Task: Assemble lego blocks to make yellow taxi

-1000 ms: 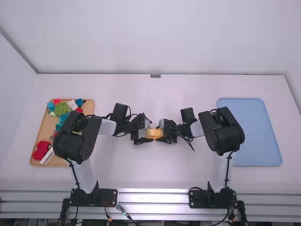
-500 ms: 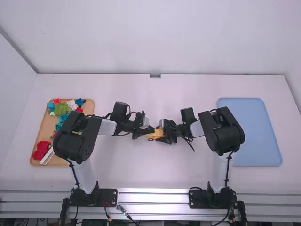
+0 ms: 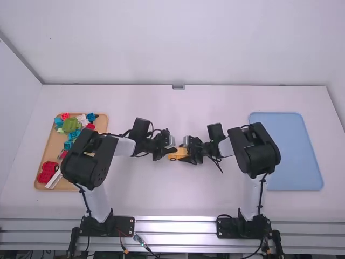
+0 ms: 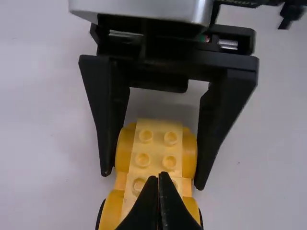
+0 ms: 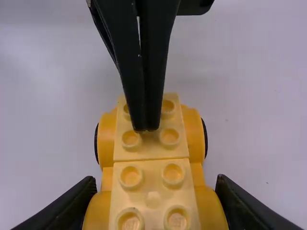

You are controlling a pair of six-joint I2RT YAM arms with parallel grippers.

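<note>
The yellow block car (image 3: 174, 156) lies mid-table, its round wheel parts along both sides. At its right end is my right gripper (image 3: 187, 153), shut on the car's sides; in the left wrist view, the right gripper (image 4: 152, 176) has one finger along each side of the car (image 4: 156, 158). My left gripper (image 3: 173, 149) is at the other end, over the studs, fingers together and empty. Its joined tips show in the left wrist view on the left gripper (image 4: 159, 175). The right wrist view has the left gripper (image 5: 146, 128) above the car's studded top (image 5: 153, 191), between my right gripper's fingers (image 5: 157, 184).
A wooden tray (image 3: 49, 154) with several coloured blocks stands at the left, partly beneath the left arm. At the far right lies a blue tray (image 3: 295, 151), partly behind the right arm. Both grippers are close together at the car.
My left gripper opened out around the car's left end a second ago; its fingers have since come together over the top, and it has shifted slightly right. My right gripper kept its place.
</note>
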